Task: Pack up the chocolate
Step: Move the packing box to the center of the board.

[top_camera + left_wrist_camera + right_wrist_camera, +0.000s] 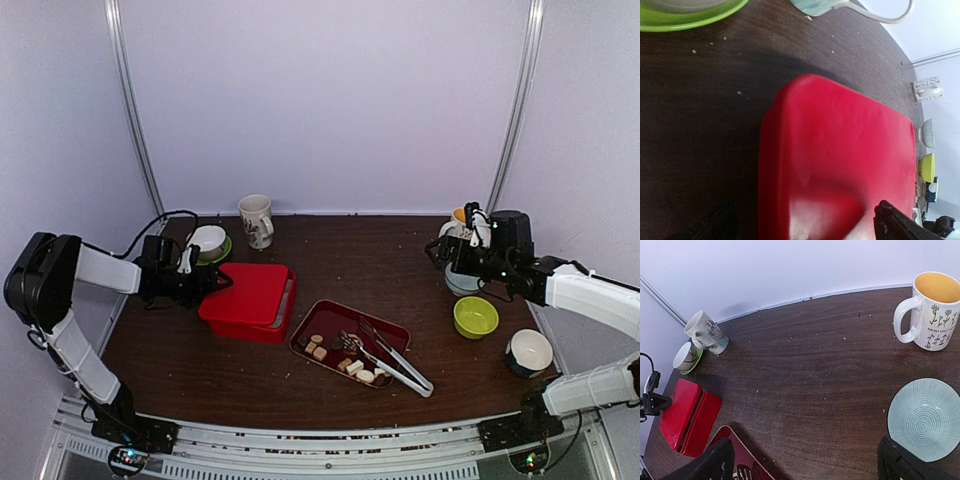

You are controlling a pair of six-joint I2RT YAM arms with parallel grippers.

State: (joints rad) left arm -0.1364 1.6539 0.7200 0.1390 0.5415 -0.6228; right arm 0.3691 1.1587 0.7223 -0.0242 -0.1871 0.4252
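Left claw (218, 282) and right claw (447, 256) both gape wide, facing inward.

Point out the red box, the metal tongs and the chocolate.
red box (243, 292), top external view, centre of its lid.
metal tongs (400, 365), top external view, midway along the arms.
chocolate (354, 367), top external view, a cream piece beside the tongs.

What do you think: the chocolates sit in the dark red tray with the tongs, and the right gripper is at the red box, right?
No: the top view shows the left gripper at the red box, not the right. The chocolates do sit in the dark red tray with the tongs.
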